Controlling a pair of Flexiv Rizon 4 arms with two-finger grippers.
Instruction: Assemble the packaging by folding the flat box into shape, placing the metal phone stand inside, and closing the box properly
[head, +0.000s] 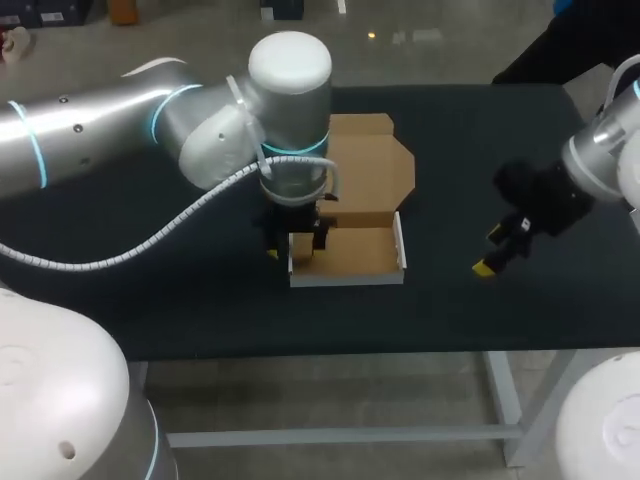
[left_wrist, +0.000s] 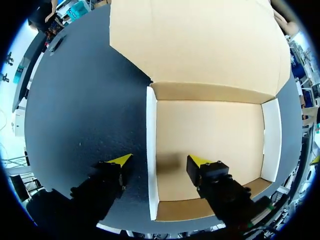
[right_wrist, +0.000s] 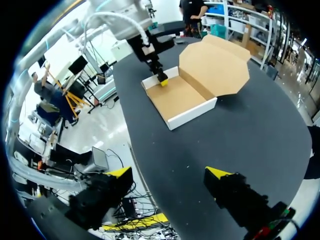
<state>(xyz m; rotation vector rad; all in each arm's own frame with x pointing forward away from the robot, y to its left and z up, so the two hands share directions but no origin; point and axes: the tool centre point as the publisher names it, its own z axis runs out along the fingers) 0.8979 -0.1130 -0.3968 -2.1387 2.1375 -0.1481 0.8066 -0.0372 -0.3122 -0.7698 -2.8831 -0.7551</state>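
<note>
The cardboard box (head: 352, 253) stands folded into a shallow tray with white walls, and its brown lid (head: 368, 165) lies open flat behind it. My left gripper (head: 296, 247) points down at the tray's left wall (left_wrist: 151, 150). It is open, with one fingertip (left_wrist: 119, 160) outside the wall, the other inside the tray, and neither touching the wall. The tray floor (left_wrist: 210, 135) is bare. My right gripper (head: 490, 250) hangs open and empty over the dark table, to the right of the box (right_wrist: 182, 97). A small dark object, likely the phone stand, shows on the table's far left part.
The black tabletop (head: 200, 300) spreads around the box on all sides. The right wrist view shows the table's near edge (right_wrist: 137, 165) just under that gripper's left finger.
</note>
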